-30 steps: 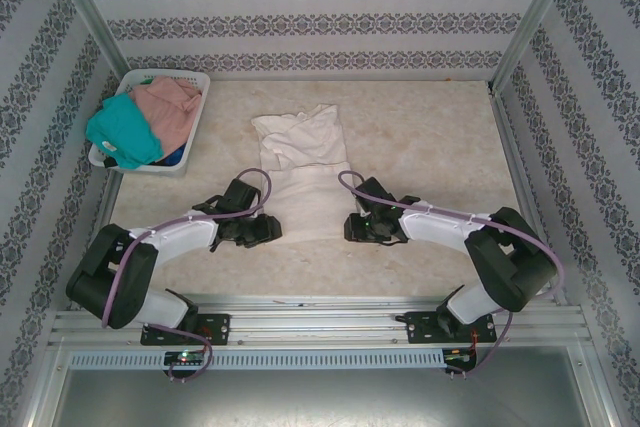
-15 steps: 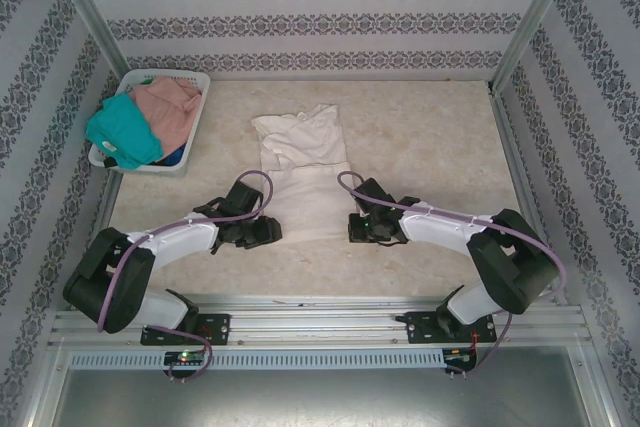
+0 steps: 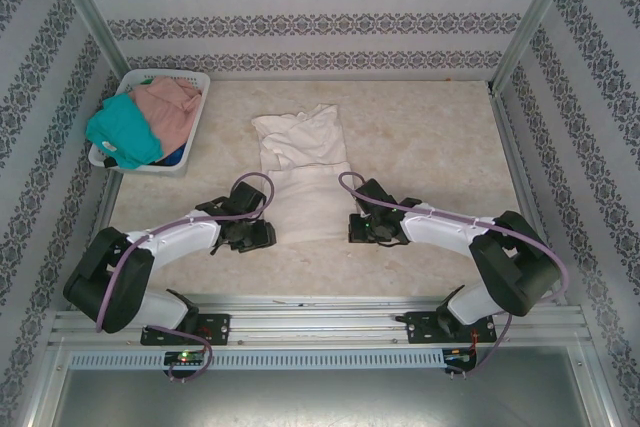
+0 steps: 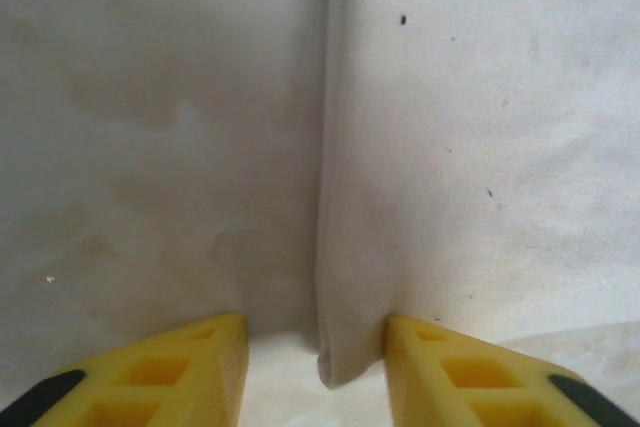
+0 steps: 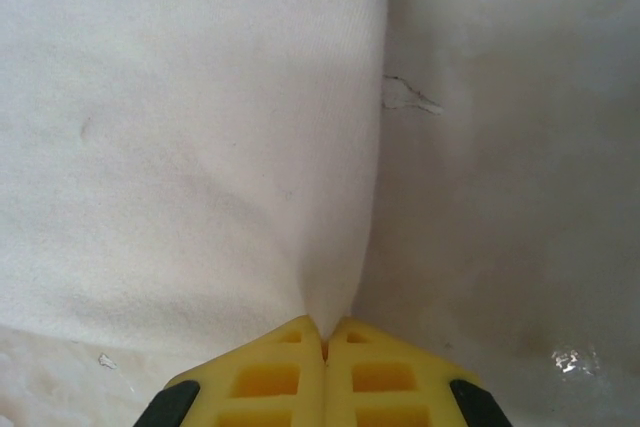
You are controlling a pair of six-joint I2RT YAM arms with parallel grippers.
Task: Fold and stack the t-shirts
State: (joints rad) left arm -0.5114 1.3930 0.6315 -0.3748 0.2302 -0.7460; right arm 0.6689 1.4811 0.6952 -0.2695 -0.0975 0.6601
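The cream t-shirt [image 3: 305,182] lies spread on the pale marble-patterned table [image 3: 430,137], roughly in the middle. Its top end is rumpled toward the far wall and its smoother lower part faces the arms. The left arm [image 3: 170,237] and the right arm [image 3: 450,227] both reach low across the table toward the shirt's near edge, one at each corner.

A white plastic basket [image 3: 195,77] stands in the far left corner, well apart from the cream shirt. A teal t-shirt [image 3: 122,132] is bunched in it and spills over its near rim, with a pink t-shirt [image 3: 168,107] heaped beside it.

The left gripper [image 4: 312,332] sits at the shirt's near left corner with its yellow fingers [image 4: 215,347] spread. The cloth's edge runs down between them, close against the inner one, and nothing is pinched there. At the near right corner the right gripper [image 5: 325,327] has its fingers [image 5: 290,367] pressed together on the cloth, which puckers into a small peak where they meet.
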